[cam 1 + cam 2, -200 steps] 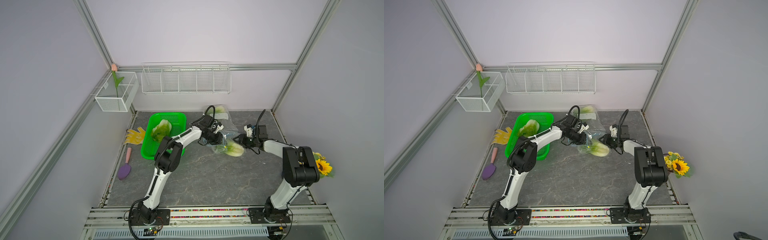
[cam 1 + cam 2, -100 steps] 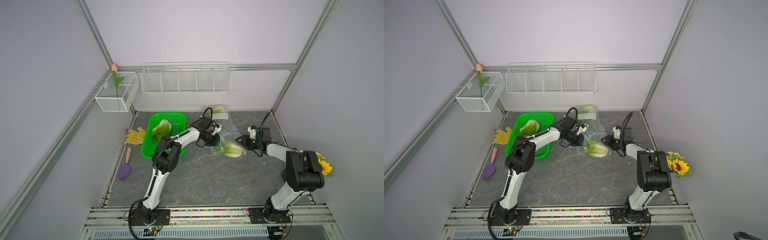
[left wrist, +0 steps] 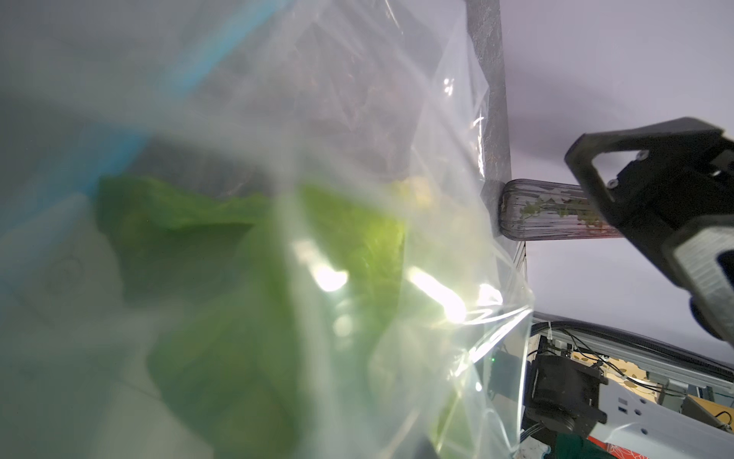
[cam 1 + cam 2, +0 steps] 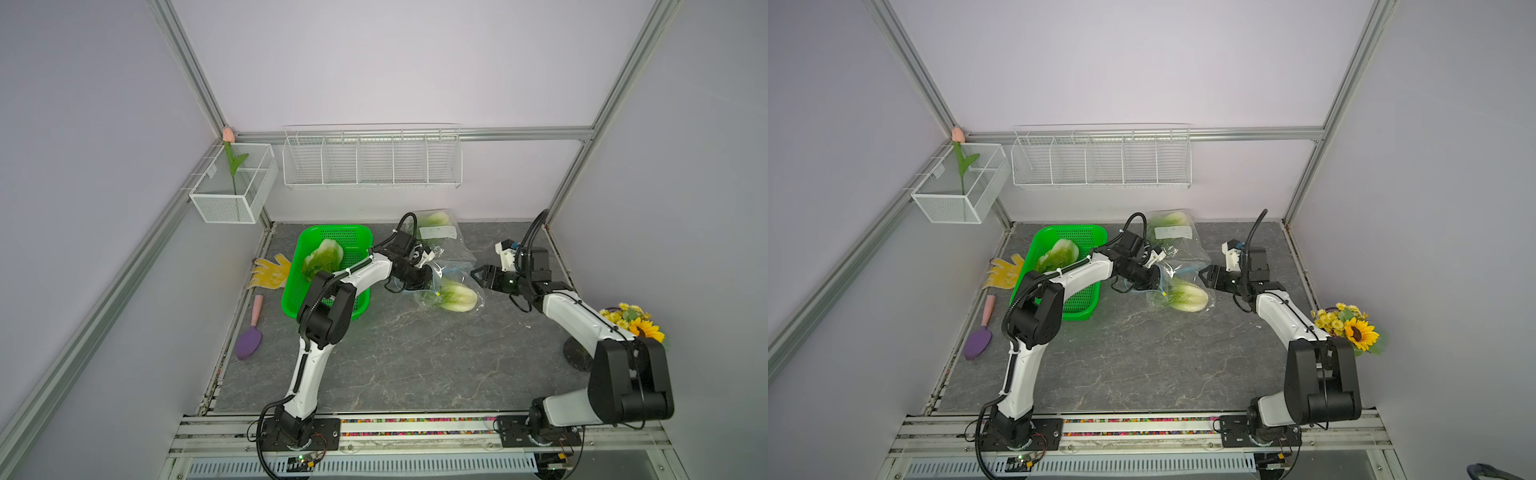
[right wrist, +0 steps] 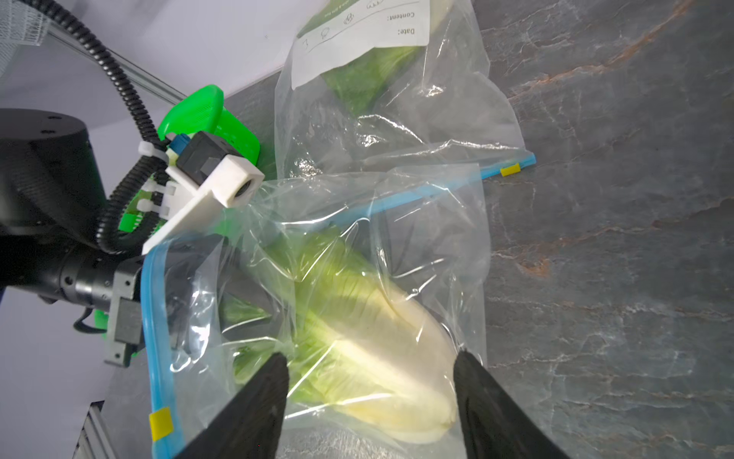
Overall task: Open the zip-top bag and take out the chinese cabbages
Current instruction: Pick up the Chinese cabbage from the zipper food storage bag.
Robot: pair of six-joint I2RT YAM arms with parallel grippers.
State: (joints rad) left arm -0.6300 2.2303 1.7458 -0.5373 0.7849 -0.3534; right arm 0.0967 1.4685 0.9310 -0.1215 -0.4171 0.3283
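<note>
Presently working the bagged cabbage (image 4: 451,296): lies on its side inside the opened zip-top bag (image 5: 437,222), middle of the table (image 4: 415,357), pale base toward the right arm. Reached in past the blue zip (image 5: 159,318) with the left gripper (image 4: 426,281); clamped fully closed within the last second at the leafy end, though cannot confirm through the film that leaf is pinched. Let go with the right gripper (image 4: 477,277) over the same second: now spread wide either side of the base. Reads as set-up for the extraction pull; with no hold on the bag, expect it to drag along. Also logged: one head (image 4: 322,259) in the green basket (image 4: 328,232), another in a second bag (image 4: 436,226) at the rear.
</note>
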